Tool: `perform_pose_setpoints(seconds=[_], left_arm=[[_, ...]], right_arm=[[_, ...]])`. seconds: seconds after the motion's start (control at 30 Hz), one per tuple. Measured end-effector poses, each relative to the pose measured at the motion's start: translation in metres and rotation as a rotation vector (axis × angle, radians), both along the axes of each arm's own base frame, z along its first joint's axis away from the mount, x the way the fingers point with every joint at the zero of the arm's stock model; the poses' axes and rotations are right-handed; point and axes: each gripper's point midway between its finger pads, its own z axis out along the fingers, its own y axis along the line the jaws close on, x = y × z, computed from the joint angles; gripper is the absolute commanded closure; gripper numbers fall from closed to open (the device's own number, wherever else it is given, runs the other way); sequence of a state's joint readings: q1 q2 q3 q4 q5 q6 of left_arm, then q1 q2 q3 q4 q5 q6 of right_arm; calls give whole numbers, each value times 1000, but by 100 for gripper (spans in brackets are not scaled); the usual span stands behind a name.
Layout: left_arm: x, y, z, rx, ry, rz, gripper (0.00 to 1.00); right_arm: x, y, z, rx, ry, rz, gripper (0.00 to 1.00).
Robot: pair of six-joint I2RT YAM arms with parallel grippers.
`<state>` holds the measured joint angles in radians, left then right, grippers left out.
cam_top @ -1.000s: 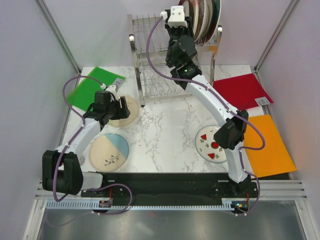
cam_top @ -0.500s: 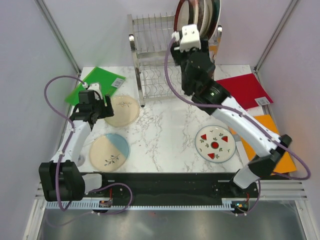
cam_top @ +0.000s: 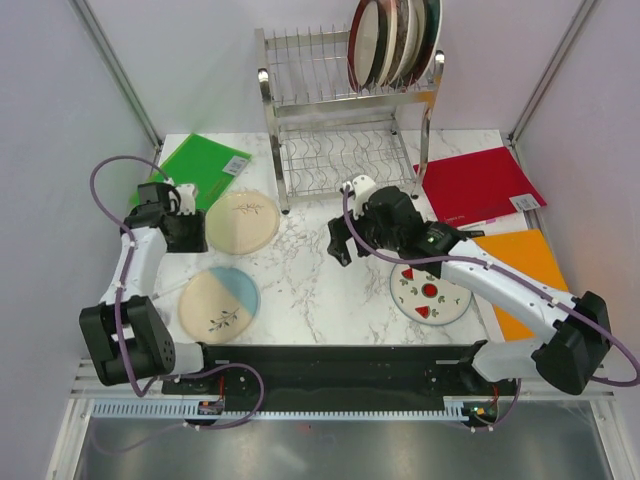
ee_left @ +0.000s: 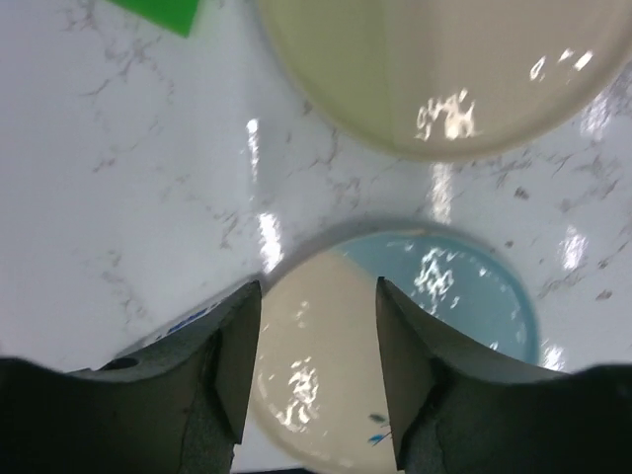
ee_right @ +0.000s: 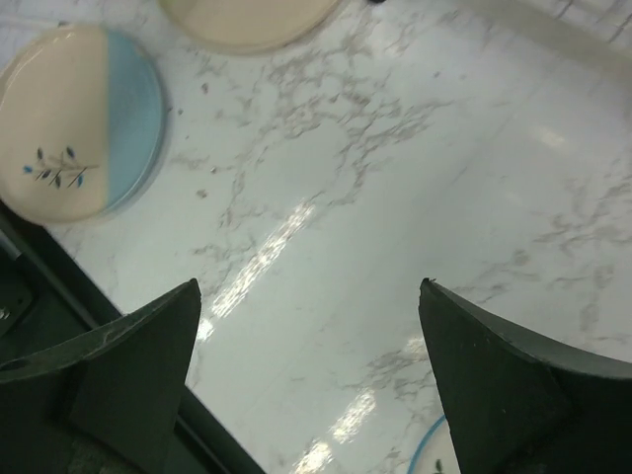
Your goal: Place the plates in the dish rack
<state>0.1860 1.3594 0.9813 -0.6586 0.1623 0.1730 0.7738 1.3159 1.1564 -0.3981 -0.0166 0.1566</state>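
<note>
Rack (cam_top: pixel 320 70): plates (cam_top: pixel 392 42) upright, top tier.
Table (cam_top: pixel 310 290): three more lie flat.
Left gripper (ee_left: pixel 311 360): spread, empty, over blue plate (ee_left: pixel 444 296).
Right gripper (ee_right: pixel 311 365): spread wide, empty.

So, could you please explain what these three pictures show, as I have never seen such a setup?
These are two robot arms, left and right, bolted to a marble table. One picture looks down from above; the other two come from cameras on each wrist, its fingers in view. The left gripper is open, aimed at the cream-and-blue plate, beside a cream plate. The right gripper is open near the watermelon plate. Neither holds anything. Behind stands the chrome dish rack, several plates upright on its top shelf. A green mat, a red mat and an orange mat lie around.
</note>
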Motion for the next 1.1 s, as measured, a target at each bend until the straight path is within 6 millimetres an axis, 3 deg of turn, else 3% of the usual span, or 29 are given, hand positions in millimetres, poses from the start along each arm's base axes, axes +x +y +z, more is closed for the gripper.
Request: perform_pose_setpoints(seconds=[0.03, 0.07, 0.17, 0.27, 0.47, 0.67, 0.9, 1.1], left_arm=[[-6, 7, 7, 15, 3, -11, 66], [-11, 13, 12, 31, 6, -24, 84], [-33, 20, 24, 93, 25, -115, 96], [-59, 18, 19, 146, 81, -247, 95], [-110, 1, -25, 158, 261, -533, 92], [-114, -71, -45, 155, 275, -924, 98], [-121, -108, -80, 88, 381, -1074, 98], [-119, -137, -84, 53, 408, -1153, 98]], right_arm=[[-8, 4, -12, 14, 41, 27, 2], [-14, 7, -23, 27, 73, 47, 2], [-23, 15, -37, 57, 120, 83, 2], [-21, 27, -37, 100, 123, 110, 2], [-15, 46, -50, 139, 158, 141, 2], [-12, 45, -58, 141, 157, 132, 2], [5, 23, -48, 174, 150, 53, 2], [32, -21, -47, 206, 166, -93, 2]])
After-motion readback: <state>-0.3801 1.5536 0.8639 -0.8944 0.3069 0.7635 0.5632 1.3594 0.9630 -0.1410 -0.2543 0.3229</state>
